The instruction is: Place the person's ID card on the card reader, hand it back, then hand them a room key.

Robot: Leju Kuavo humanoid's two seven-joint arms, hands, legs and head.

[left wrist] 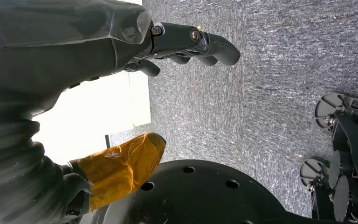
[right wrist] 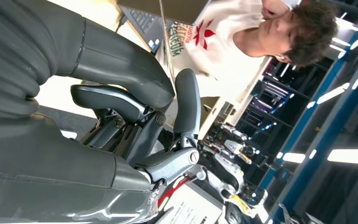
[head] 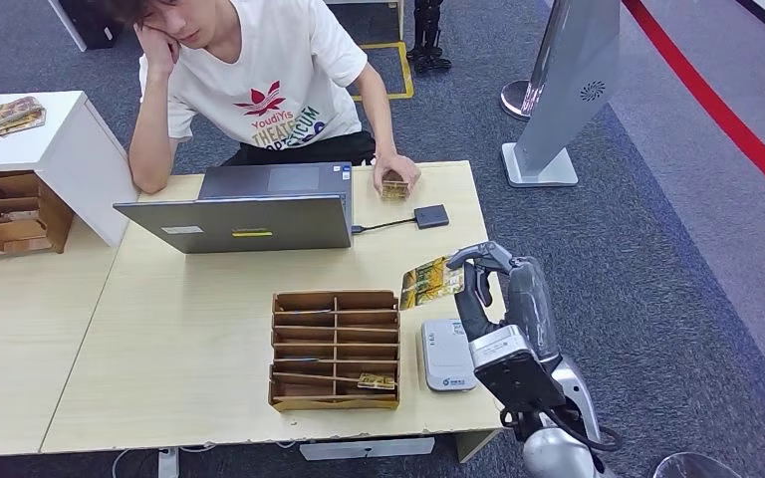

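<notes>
So the right hand (head: 478, 284) is up over the near right part of the table (head: 209, 398), pinching a thin patterned card (head: 431, 282) by one edge, with the card sticking out toward the laptop side, just above and behind the white card reader (head: 446, 354). My guess is it's light and stiff, kind of slick, so holding an edge and leaving the flat face free for the reader makes sense; squeeze too loosely and it could slide out. The left hand (left wrist: 186, 44) hangs over the floor with its fingers open and nearly straight and nothing in them as far as I can tell. Going big to small, all relative to the reader: one table under it, one person (head: 259, 90) seated across on the far side, one open laptop (head: 249, 209) beyond it toward the person, one wooden slotted organiser (head: 336, 349) right beside it with one card (head: 377, 380) lying in a near slot, one small dark box (head: 431, 216) further back, and one little stack under the person's hand (head: 395, 174).
</notes>
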